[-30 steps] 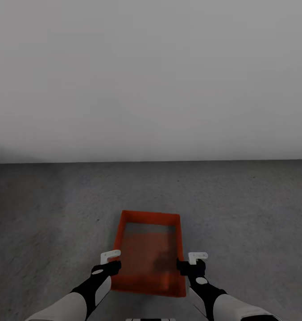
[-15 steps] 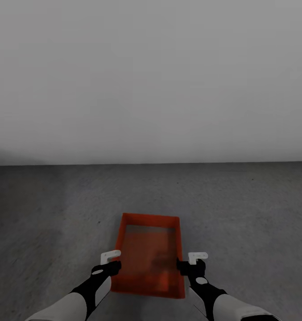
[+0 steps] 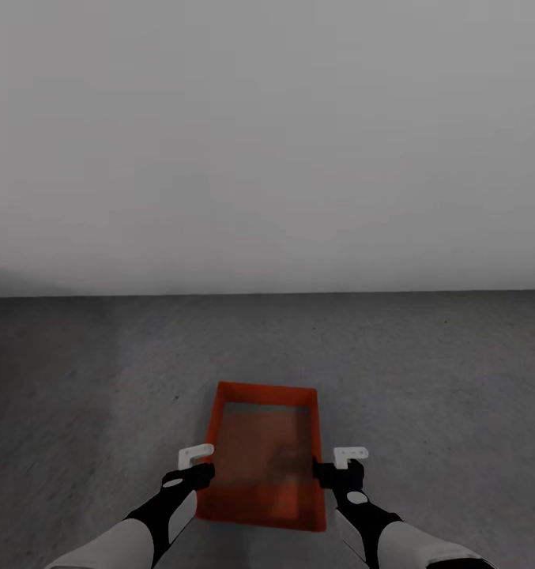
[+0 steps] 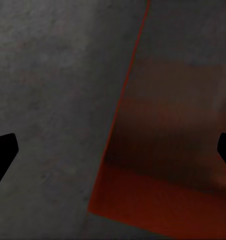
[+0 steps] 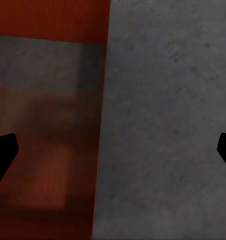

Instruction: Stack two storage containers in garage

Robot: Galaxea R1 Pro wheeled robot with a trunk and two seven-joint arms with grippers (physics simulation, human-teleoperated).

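Observation:
An orange-red open-top storage container (image 3: 263,450) rests on the dark grey concrete floor (image 3: 425,379) of the garage, just ahead of me. My left gripper (image 3: 202,472) hovers open over its left long wall, my right gripper (image 3: 322,472) open over its right long wall. In the left wrist view the container (image 4: 173,140) lies below the left gripper (image 4: 113,150), its rim running between the widely spread black fingertips (image 4: 2,150). The right wrist view has the container (image 5: 42,125) under the right gripper (image 5: 113,150) in the same way. Neither gripper holds anything.
A plain white-grey wall (image 3: 267,142) stands a short way beyond the container and meets the floor along a straight line. Bare concrete stretches to both sides of the container.
The whole picture has slid down a little and the container looks slightly smaller, so the camera has moved. Both grippers keep their place in the picture and stay open.

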